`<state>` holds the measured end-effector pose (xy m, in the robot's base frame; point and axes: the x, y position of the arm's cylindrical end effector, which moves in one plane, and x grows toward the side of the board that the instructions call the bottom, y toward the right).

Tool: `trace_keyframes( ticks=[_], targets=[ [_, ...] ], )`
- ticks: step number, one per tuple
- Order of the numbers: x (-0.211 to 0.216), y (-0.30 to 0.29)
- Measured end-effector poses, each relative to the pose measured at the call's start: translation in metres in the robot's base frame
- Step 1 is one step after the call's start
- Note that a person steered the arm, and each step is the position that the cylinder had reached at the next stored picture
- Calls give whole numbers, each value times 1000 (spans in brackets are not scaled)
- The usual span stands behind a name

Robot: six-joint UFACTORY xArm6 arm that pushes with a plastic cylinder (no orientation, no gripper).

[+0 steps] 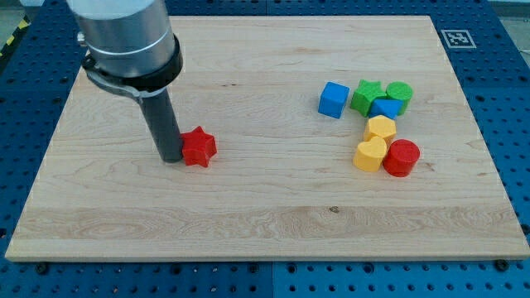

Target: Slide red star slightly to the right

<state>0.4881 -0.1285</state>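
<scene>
The arm carries no pincer, so none is open or closed; its tip [171,157] presses against the left side of the red star [199,147], left of the board's [248,223] centre; the push looks under way; next, a short nudge toward the right edge.

single camera view: raised position off the near long edge of the wooden board [273,223], angled downward across it toward the far edge. moderate distance; all four corners fall in or near frame. no second view, no overlap.
</scene>
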Motion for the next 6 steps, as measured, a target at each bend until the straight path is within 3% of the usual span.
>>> trace_keyframes(
  ticks=[6],
  targets=[
    [-17, 34]
  ],
)
